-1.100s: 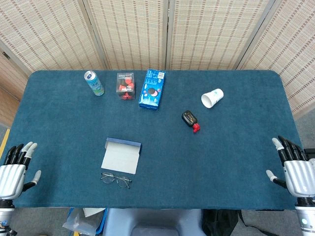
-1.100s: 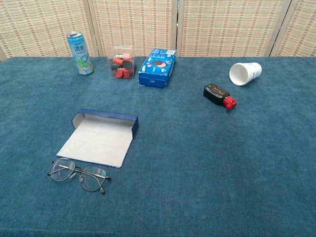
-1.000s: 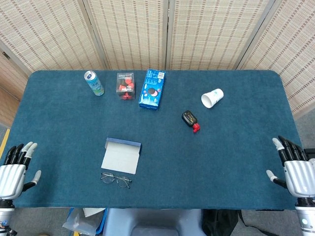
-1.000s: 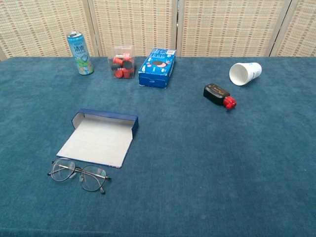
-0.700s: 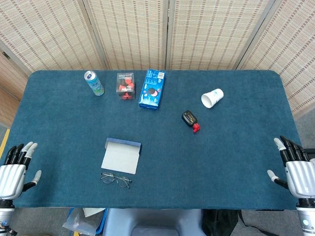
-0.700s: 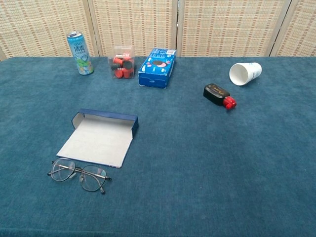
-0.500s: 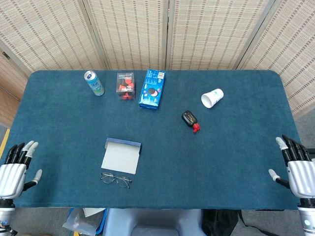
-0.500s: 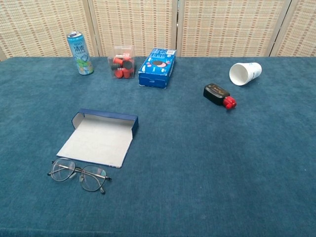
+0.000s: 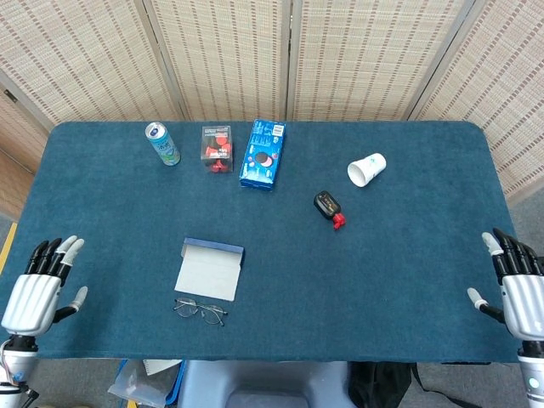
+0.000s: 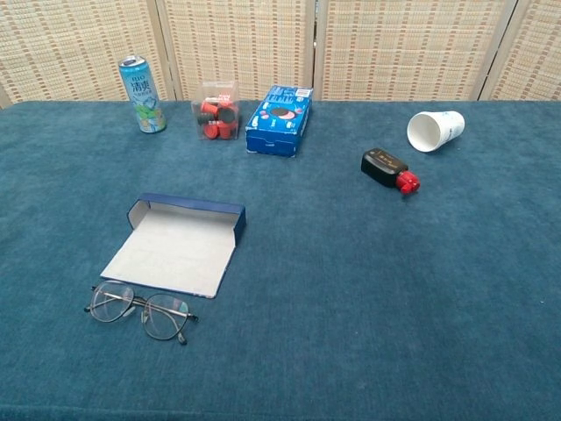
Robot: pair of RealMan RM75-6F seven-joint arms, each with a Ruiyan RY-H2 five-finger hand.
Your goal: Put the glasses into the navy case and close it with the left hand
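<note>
- Woven screens stand behind the table (image 9: 408, 280), which is covered edge to edge in dark blue cloth.
- My left hand (image 9: 38, 291) hovers at the table's left edge, near its front corner, fingers spread and holding nothing.
- My right hand (image 9: 517, 291) hangs off the right edge, equally spread and equally idle (only the head view shows either hand).
- The navy case (image 10: 180, 240) lies open toward the front left of the table, pale lining up, its shallow tray on the far side and the flap laid flat toward me.
- The glasses (image 10: 140, 310) rest on the cloth just in front of the flap, close to the front edge, seemingly folded and lenses flat; I cannot tell whether the frame touches the flap.
- Along the back edge stand a can (image 10: 140, 93), a clear box of red caps (image 10: 217, 116) and a blue carton (image 10: 280, 120); a tipped paper cup (image 10: 434, 130) and a small black-and-red bottle (image 10: 390, 170) lie to the right, well apart from the case.
- As I judge it, nothing of the task is done yet: I am at the reach-in step.
- Next I need to bring my left hand across to the glasses and pinch the thin wire frame without pressing it into the cloth (slippery, I expect), then lift it over the flap into the tray.
</note>
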